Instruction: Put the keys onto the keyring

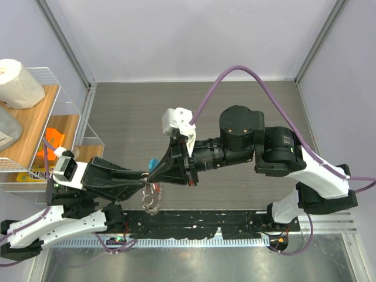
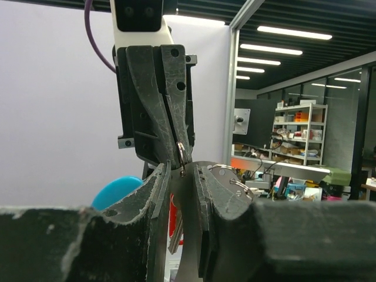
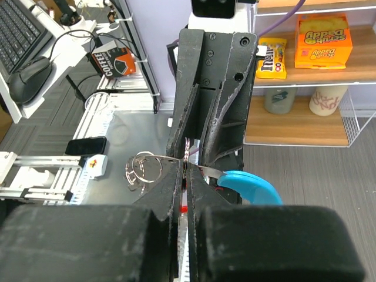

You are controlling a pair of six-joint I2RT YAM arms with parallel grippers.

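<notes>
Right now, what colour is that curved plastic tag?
Light blue; the tag shows best in the right wrist view.

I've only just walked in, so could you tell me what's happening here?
Both grippers meet tip to tip above the table. The right gripper is shut on what looks like thin metal of the keyring, its blue tag dangling. The left gripper is slightly open, the red key hanging beyond its fingers.
</notes>
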